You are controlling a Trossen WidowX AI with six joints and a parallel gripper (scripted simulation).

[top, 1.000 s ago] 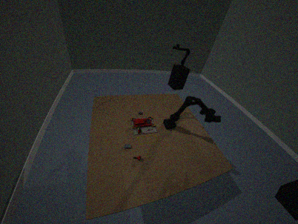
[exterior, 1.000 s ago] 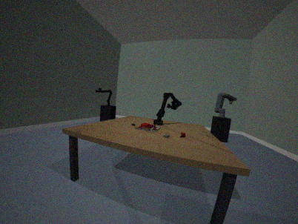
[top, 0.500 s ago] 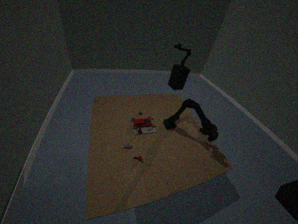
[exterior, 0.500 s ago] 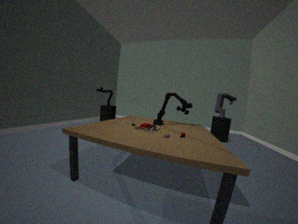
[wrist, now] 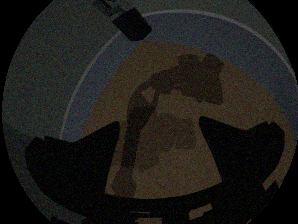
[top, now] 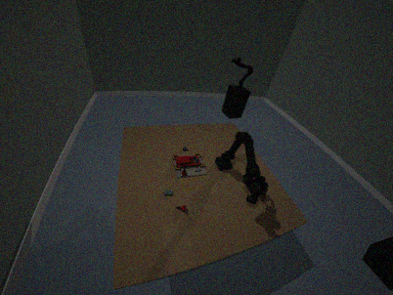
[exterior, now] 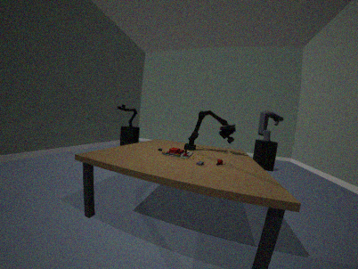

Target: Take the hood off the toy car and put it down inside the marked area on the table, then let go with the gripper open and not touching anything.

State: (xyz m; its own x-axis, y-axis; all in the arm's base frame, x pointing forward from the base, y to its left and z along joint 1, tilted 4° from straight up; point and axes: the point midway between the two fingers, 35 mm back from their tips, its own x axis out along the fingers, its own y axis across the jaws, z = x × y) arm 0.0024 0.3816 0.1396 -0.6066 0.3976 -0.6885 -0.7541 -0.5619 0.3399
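Observation:
The toy car (top: pixel 188 161) (exterior: pixel 175 150) is a small red shape with dark corners near the middle of the table. A pale flat patch (top: pixel 199 172), perhaps the marked area, lies right beside it, with a small red and dark piece on its left part. The views are too dark and coarse to tell which piece is the hood. My gripper (top: pixel 251 199) (exterior: pixel 231 140) (wrist: pixel 160 122) is open and empty. It hangs in the air above the table's right part in the top view, well away from the car. The wrist view shows the arm's shadow between the fingers, and no car.
A small teal block (top: pixel 168 192) (exterior: pixel 200 163) and a small red piece (top: pixel 183 209) (exterior: pixel 219 162) lie apart on the wooden table (top: pixel 147 234) (exterior: pixel 134 165). A small dark thing (top: pixel 185 148) (exterior: pixel 160 149) lies beyond the car. Other arms on dark pedestals stand off the table.

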